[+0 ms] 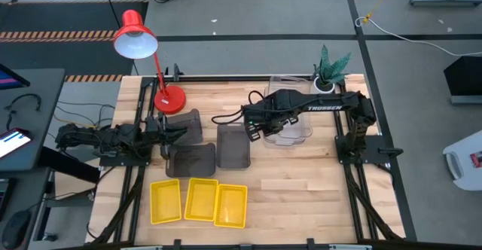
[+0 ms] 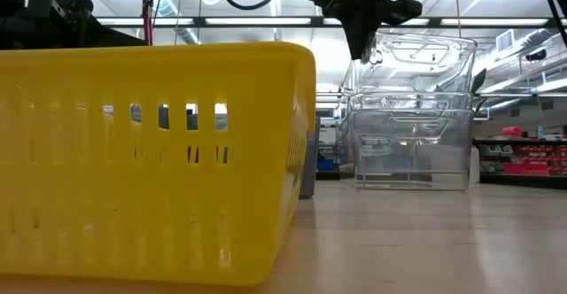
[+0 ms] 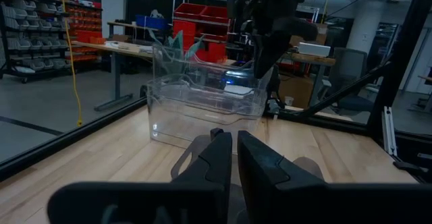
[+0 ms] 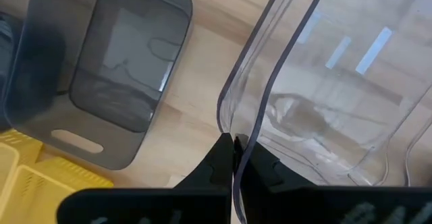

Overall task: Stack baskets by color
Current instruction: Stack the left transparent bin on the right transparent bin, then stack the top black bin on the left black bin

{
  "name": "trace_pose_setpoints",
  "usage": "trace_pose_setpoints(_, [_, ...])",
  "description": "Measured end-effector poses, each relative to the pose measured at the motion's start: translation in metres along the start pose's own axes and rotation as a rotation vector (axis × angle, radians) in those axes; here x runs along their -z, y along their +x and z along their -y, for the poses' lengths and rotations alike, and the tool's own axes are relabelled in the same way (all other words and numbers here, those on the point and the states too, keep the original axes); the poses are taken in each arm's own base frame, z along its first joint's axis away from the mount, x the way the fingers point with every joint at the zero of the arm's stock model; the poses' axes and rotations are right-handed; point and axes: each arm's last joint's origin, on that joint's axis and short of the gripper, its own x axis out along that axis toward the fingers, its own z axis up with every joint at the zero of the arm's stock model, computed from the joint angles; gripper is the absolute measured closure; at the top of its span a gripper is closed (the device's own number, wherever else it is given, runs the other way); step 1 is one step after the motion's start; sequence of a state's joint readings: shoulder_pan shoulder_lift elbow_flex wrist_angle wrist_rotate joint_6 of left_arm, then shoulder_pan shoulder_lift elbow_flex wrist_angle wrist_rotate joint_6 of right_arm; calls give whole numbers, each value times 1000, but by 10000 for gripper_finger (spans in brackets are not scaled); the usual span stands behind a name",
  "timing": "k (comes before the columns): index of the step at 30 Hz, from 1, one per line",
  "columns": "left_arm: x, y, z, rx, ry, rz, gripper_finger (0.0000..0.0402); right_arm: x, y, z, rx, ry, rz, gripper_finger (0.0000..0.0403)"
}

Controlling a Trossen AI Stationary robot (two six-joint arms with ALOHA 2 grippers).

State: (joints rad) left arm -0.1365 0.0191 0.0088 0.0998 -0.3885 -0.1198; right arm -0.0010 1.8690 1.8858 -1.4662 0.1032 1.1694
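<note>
While the right gripper (image 4: pixel 234 158) pinches the thin rim of a clear basket (image 4: pixel 324 82) and holds it over the clear stack (image 1: pixel 290 133) at the back right of the table, the main risk sits in that narrow grip. The fingers are clamped tight on one edge only, so the basket hangs from a single point and looks tilted in the low view; it could swing, slip out, or catch a corner on the rim below instead of nesting. If it lands crooked, the stack may shift toward the plant pot (image 1: pixel 325 84) just behind it.

The left gripper (image 3: pixel 233 158) is held up at the left side of the table, its fingers drawn almost together with nothing visibly between them. It lies close to the grey baskets (image 1: pixel 194 158), one of which sits beside the red lamp base (image 1: pixel 169 99); a careless reach there could nudge the lamp or push a grey basket off line.

The three yellow baskets (image 1: pixel 199 201) lie side by side near the front edge, not yet stacked, and well apart from both arms, so they seem safe for now.
</note>
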Motion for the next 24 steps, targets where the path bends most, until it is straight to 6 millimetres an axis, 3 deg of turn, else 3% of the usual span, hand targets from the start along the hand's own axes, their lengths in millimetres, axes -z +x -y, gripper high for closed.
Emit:
trace_pose_setpoints(8, [0, 0, 0, 0, 0, 0, 365, -3, 0, 2, -2, -30, -21, 368])
trace_pose_setpoints(24, [0, 0, 0, 0, 0, 0, 371, -9, 1, 3, 8, -127, 28, 252])
